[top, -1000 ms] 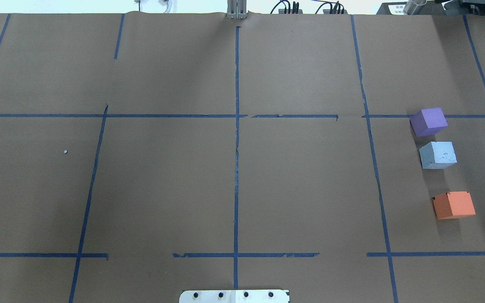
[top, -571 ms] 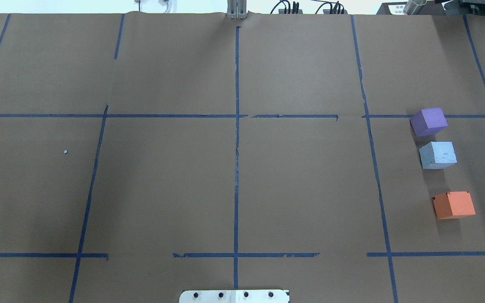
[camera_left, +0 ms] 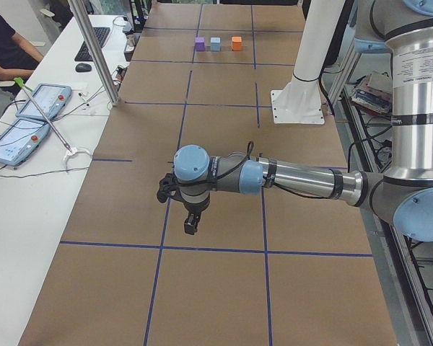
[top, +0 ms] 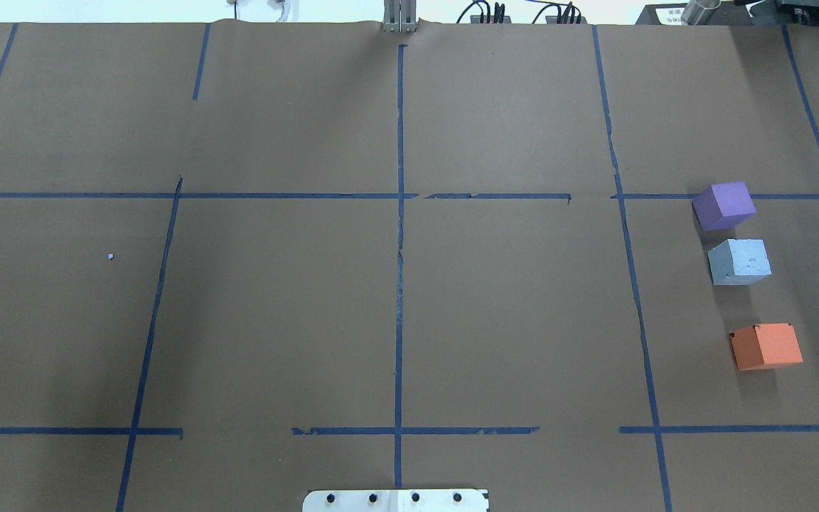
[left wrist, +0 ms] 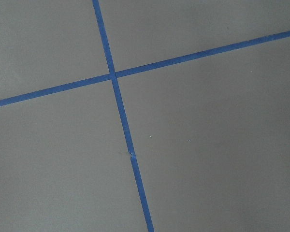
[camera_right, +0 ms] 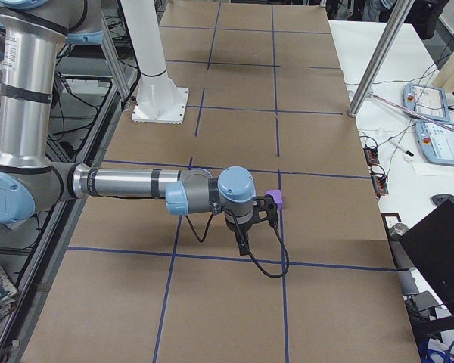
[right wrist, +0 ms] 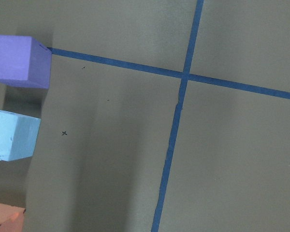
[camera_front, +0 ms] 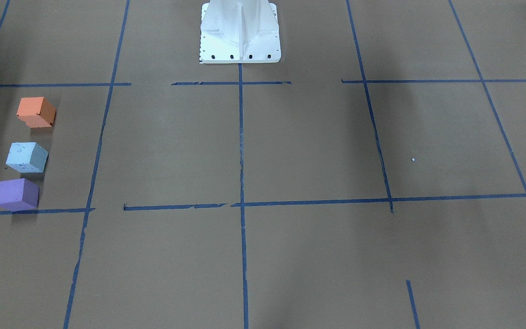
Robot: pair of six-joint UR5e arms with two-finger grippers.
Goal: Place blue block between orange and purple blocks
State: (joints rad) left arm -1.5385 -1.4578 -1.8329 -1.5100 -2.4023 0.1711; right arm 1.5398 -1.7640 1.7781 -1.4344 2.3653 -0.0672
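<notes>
The pale blue block (top: 739,262) sits on the brown paper at the right, in a row between the purple block (top: 724,205) behind it and the orange block (top: 766,346) in front. It lies closer to the purple one. The right wrist view shows all three at its left edge: purple (right wrist: 19,60), blue (right wrist: 12,140), orange (right wrist: 7,220). My left gripper (camera_left: 190,223) shows only in the exterior left view, well above the table's left end. My right gripper (camera_right: 244,246) shows only in the exterior right view, beside the purple block (camera_right: 275,199). Both are open.
Blue tape lines (top: 399,235) cross the brown paper. The white robot base plate (top: 395,500) stands at the near middle edge. A small white speck (top: 110,257) lies at the left. A side table with tablets (camera_left: 29,108) and a metal post (camera_left: 94,50) stand beyond the far edge.
</notes>
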